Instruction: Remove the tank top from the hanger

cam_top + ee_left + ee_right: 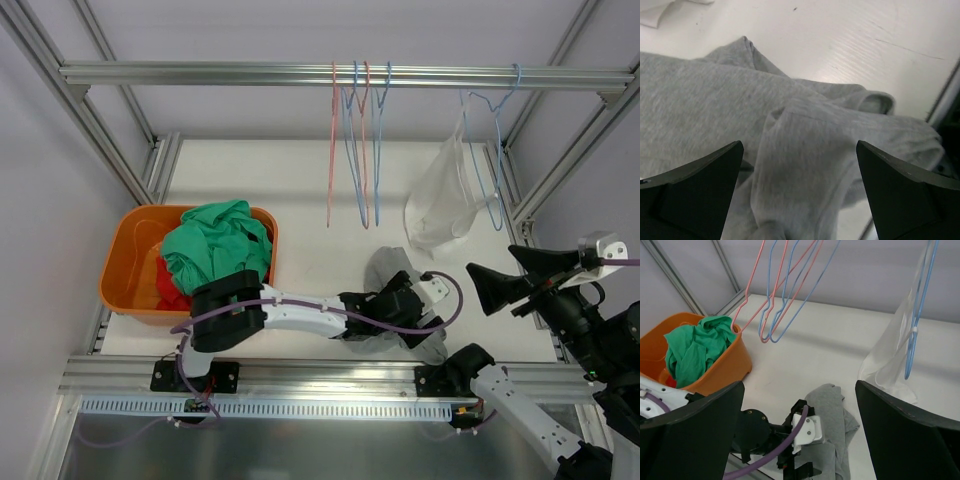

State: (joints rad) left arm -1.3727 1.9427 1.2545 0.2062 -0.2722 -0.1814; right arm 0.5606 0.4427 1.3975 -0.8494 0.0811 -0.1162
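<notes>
Your left gripper point(400, 310) and right gripper point(510, 277) gape empty. White tank top point(440, 200) hangs on blue hanger point(913, 345), upper right: reach it next.

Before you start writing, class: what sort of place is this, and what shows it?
Probably a robotics lab cell set up for laundry practice: wire hangers hang from an aluminium rail, an orange bin holds clothes, and a robot arm reaches over a white table.
</notes>
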